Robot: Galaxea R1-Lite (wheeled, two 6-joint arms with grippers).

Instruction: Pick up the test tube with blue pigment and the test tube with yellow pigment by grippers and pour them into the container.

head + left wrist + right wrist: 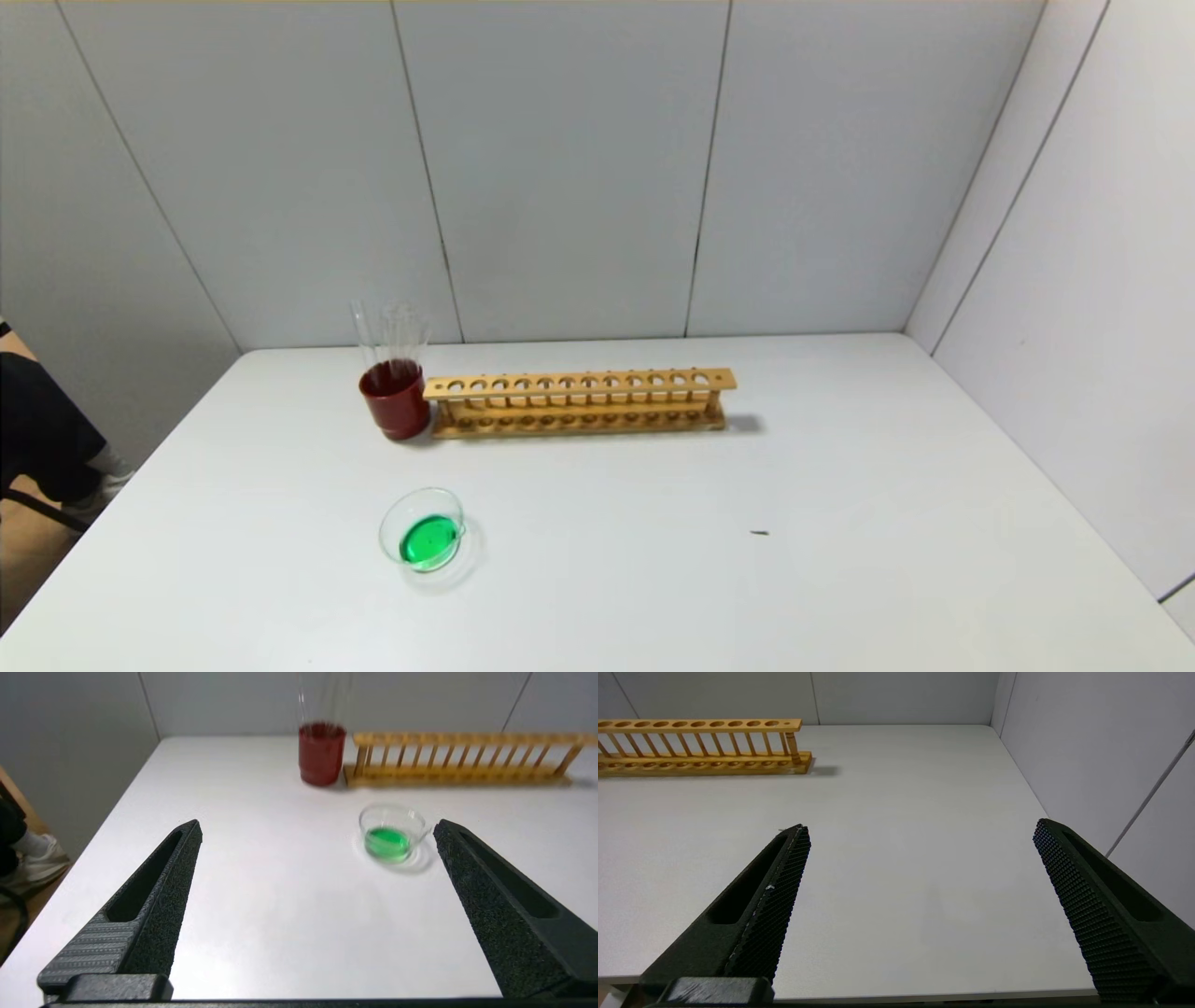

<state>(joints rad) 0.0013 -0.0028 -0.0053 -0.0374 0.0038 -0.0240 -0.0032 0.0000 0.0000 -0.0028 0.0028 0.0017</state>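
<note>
We note small round clear glass container (422, 529) holding green liquid, upright; left gripper (317, 828) and right gripper (922, 828) both spread wide, empty.

A small lab test bench boxed in by plain panels.

A white table (840, 523) stands in a corner of pale grey wall panels (560, 168) with dark seams between them. On it lies chemistry-class gear: a long wooden test tube rack (579, 401) with a row of round holes, a dark red cup (396, 399) touching its end with clear glass tubes (392, 331) standing in it, and nearer the front a small glass dish (422, 529) holding green liquid. At the left edge, beyond the table, a person's dark trouser leg and pale shoe (98, 471) show on a wood-coloured floor.
</note>
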